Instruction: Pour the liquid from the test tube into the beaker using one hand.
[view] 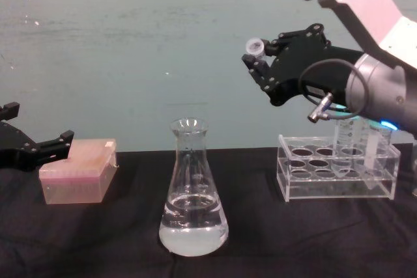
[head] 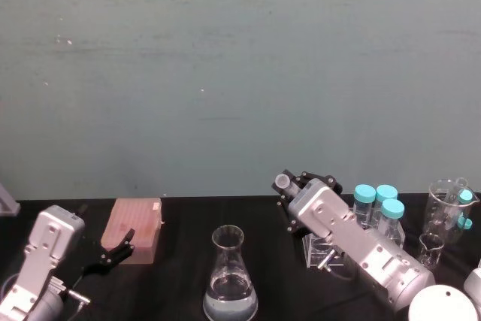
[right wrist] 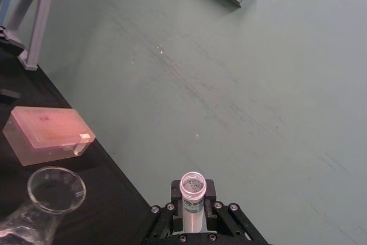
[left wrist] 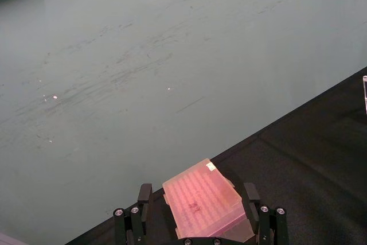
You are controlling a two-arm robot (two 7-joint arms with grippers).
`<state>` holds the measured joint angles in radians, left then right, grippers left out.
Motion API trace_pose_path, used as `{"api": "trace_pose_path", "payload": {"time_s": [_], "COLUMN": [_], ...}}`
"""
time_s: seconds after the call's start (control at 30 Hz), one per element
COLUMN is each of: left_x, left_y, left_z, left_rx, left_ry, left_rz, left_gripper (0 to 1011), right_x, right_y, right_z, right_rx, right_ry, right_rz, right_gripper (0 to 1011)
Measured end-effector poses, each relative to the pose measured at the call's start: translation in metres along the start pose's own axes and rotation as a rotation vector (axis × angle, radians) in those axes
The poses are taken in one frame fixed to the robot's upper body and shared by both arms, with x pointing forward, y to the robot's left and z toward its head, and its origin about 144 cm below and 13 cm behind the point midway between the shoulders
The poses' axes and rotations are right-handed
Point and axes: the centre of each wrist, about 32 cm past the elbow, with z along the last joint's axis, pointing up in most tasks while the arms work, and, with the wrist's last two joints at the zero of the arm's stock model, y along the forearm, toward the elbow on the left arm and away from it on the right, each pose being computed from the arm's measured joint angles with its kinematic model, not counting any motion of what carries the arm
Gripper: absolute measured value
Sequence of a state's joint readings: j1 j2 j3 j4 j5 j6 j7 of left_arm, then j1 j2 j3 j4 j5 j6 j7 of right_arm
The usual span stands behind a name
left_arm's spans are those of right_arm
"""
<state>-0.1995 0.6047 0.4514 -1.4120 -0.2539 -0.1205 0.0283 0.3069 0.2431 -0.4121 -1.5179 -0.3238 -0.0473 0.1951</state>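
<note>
My right gripper (view: 259,62) is pinching the test tube (view: 254,47) between its black fingers, with the open, flared rim poking out past the fingertips. I hold it up in the air, well above the black tabletop (view: 260,245). It is higher than the lip of the beaker (view: 193,187) and off to the beaker's right, on the side of the clear rack (view: 335,179). From the chest view the tube's mouth leans slightly towards the beaker's side, yet it is not over the neck. I cannot tell whether any liquid is inside the tube.

The beaker stands upright on the tabletop between my two arms, with clear liquid (view: 193,231) filling its wide bottom part. Behind my right arm, tubes with teal caps (head: 378,202) stand in the rack.

My left gripper (left wrist: 198,198) hangs low at the left with its fingers spread. It is just beside a pink box (view: 77,175) that rests on the tabletop, and it holds nothing.
</note>
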Motion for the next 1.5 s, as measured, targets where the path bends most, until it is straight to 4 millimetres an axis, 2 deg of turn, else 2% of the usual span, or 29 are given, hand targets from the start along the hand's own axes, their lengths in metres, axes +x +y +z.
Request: {"api": "trace_pose_path", "payload": {"time_s": [0.37,1.5], "left_x": [0.000,0.000], "left_y": [0.000,0.000], "left_z": [0.000,0.000], "left_rx": [0.000,0.000], "left_ry": [0.000,0.000], "left_rz": [0.000,0.000], "left_gripper": [1000,1000], "right_x": [-0.009,-0.021], "right_y": [0.002,0.023], "right_z": [0.006,0.012], "right_rx": [0.003,0.028], "right_ry": [-0.020,-0.074], "right_rz": [0.028,0.066], "right_gripper": [208,208]}}
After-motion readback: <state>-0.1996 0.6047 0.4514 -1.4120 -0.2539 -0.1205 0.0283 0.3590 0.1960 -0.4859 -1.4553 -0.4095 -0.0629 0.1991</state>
